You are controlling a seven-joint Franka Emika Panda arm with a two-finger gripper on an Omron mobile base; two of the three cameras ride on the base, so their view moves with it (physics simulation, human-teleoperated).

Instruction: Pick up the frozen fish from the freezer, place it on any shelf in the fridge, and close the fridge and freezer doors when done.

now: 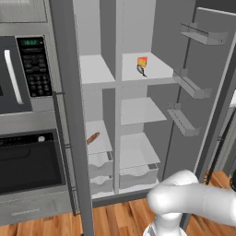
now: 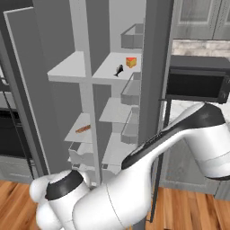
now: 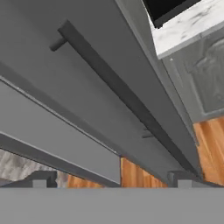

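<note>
Black frozen fish [image 1: 141, 70] lies on the top shelf [image 1: 156, 69] of the fridge [image 1: 138, 120], the wider column, just beside a yellow-orange cheese wedge [image 1: 142, 61] that sits behind it. From the right base camera the same fish [image 2: 119, 70] is near the shelf's front edge, wedge [image 2: 131, 62] further in.

Freezer [image 1: 97, 120], the narrower column, has an orange-brown stick [image 1: 93, 138] on a lower shelf, above the white drawers [image 1: 100, 165].

Both doors are open. Fridge door [image 1: 203, 92] is swung out to the right, with three bins [image 1: 192, 85] on its inner face. Freezer door [image 1: 69, 115] stands edge-on beside the black microwave [image 1: 23, 76] and oven [image 1: 30, 161].

Hand camera is looking along a grey door panel with a slim dark handle [image 3: 122, 94] running diagonally across it. Fingers [image 3: 111, 181] are spread wide, nothing between them. Wood floor [image 3: 210, 144] is visible past the panel.
</note>
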